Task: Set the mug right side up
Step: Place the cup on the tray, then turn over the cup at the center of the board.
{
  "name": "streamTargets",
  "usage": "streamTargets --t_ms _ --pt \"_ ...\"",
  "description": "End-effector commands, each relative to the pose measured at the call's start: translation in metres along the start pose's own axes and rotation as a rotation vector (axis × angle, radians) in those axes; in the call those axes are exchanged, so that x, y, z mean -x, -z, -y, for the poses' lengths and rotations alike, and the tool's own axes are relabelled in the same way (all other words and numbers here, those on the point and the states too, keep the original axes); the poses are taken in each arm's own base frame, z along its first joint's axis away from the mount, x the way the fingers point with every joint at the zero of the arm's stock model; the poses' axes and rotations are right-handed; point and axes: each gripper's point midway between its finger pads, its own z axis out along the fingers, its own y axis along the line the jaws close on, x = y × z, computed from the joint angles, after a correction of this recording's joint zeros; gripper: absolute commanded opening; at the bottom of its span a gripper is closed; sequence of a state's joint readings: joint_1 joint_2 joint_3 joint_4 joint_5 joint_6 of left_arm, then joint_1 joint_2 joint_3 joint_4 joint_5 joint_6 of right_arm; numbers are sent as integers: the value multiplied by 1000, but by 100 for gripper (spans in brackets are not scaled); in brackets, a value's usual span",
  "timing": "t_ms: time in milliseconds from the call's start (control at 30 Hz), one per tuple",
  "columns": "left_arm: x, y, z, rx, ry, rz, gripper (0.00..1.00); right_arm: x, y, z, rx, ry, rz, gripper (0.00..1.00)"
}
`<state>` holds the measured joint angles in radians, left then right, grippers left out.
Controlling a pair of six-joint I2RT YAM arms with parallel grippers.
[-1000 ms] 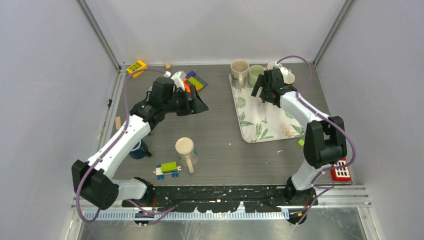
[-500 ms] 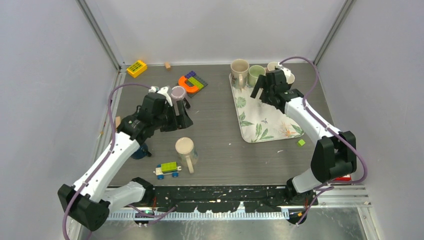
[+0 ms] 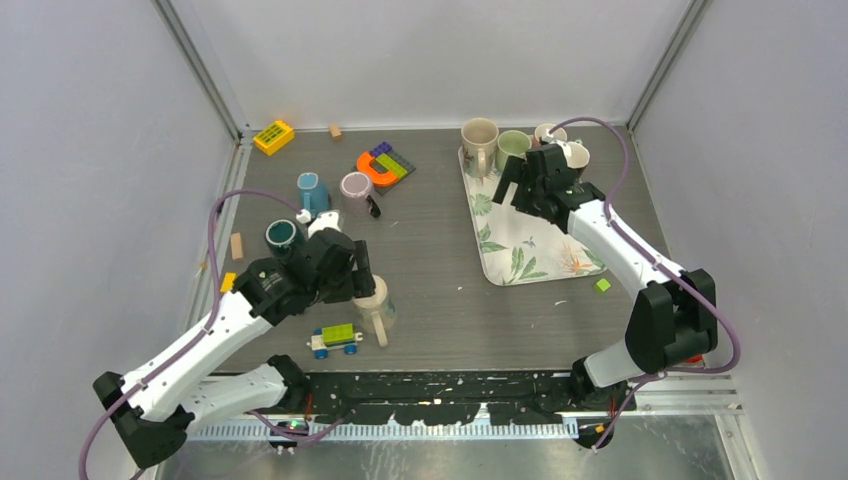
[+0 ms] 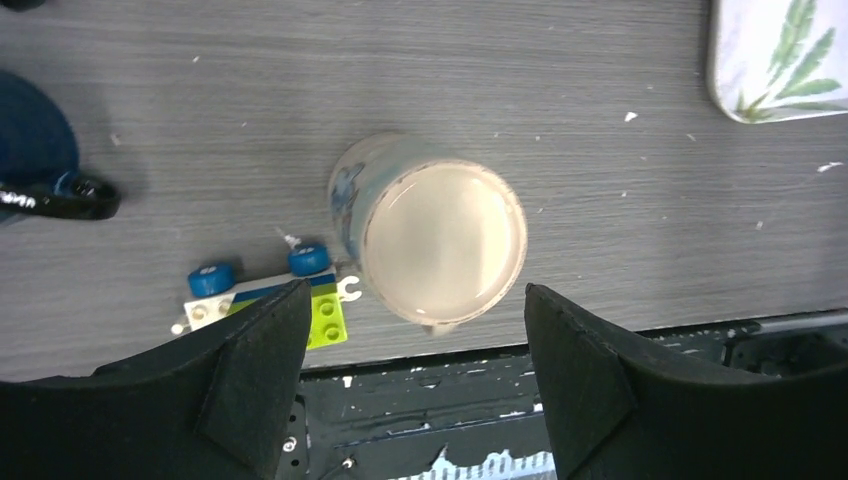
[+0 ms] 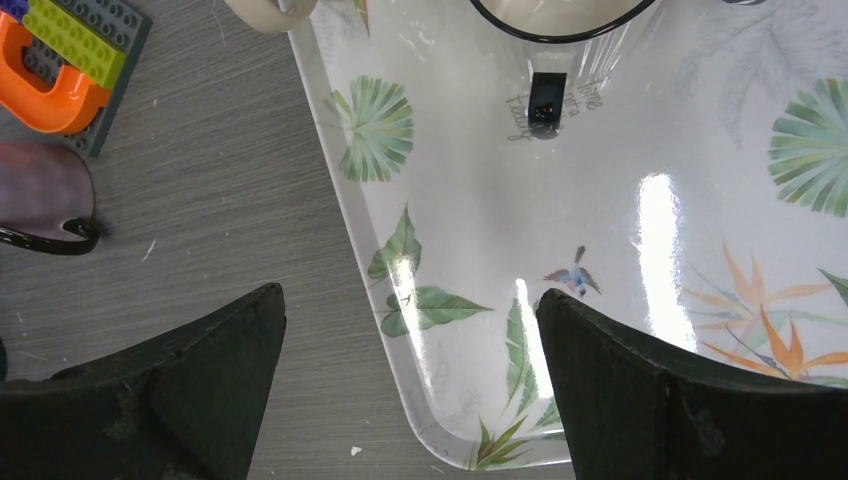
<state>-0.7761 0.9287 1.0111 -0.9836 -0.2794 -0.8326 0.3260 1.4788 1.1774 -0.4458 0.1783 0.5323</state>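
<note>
- Since half a second ago, my left arm has pulled back from the toys at 11 o'clock. It now hangs above the pale cream ceramic mug. The right arm has barely shifted.
- Top view: the mug stands base-up at about 7 o'clock from the table's centre, its handle pointing to 5 o'clock. The left gripper sits just over its far rim. The right gripper hovers over the leaf-printed white tray at 2 o'clock.
- Left wrist view: the mug's flat base faces the lens. The left gripper is spread wide with a finger on either side, and I see neither one touching the mug. A small brick-built toy car lies at 8 o'clock of the mug.
- Right wrist view: the right gripper is spread wide and empty above the tray.
</note>
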Motion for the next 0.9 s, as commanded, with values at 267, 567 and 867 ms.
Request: streamTargets --t_ms 267,567,867 --pt "-25 8 -10 104 7 10 81 6 15 -15 74 -2 30 100" --pt "-43 9 -5 82 -28 -45 83 5 15 -17 80 2 24 100" --pt "-56 8 1 43 -58 -90 84 1 12 -16 76 8 13 100"
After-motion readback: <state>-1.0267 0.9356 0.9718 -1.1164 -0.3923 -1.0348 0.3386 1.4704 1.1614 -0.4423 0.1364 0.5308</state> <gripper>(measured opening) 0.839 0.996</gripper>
